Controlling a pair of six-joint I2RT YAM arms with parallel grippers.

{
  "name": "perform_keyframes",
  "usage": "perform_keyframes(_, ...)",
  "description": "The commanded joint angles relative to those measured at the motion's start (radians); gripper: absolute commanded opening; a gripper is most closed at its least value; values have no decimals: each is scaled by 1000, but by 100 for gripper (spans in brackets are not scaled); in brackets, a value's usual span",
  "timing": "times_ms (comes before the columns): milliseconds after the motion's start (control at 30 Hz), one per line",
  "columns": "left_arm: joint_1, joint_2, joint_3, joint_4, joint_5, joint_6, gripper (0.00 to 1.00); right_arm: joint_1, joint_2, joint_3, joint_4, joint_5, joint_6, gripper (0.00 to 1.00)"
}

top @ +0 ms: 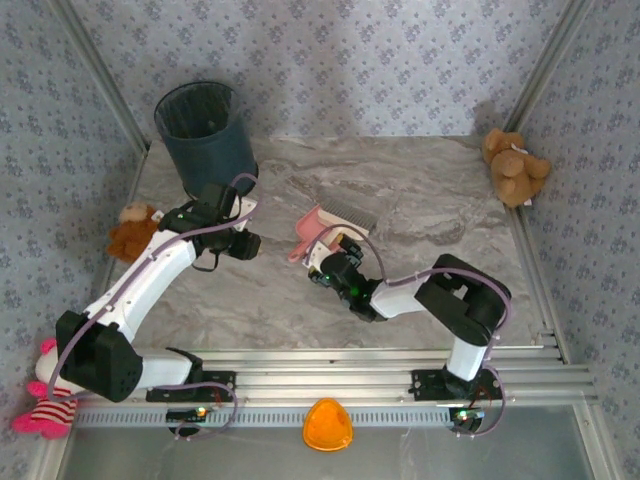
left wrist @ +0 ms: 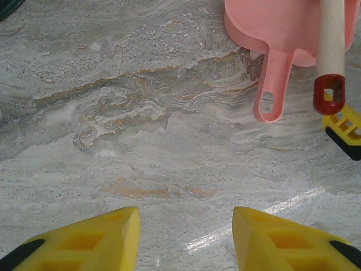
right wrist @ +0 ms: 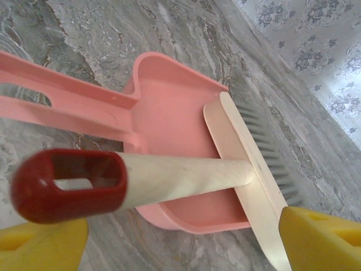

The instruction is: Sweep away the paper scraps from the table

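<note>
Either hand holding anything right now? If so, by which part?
Nothing held: left hand is open over bare table; right hand is open, fingers wide apart at the red-capped handle end of the brush, not clamped on it.

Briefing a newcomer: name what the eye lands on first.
The pink dustpan in the middle of the table, a wooden brush lying across it, the right gripper open at its red-capped handle. Then the dark bin far left and the teddy bear far right.
</note>
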Motion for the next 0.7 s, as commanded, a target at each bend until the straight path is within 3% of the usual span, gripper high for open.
perform_keyframes(0, 7, 4, 0, -8, 5, 13, 47, 10, -53, -18, -87, 20, 77, 90)
perform_keyframes(400, 7, 9, 1, -9, 10, 14, 47, 41, -218, -113, -238, 99, 194, 91)
perform_keyframes(667, 7, 11, 10, -16, 4, 4, 47, 36, -358, -150, -295, 85, 266, 91)
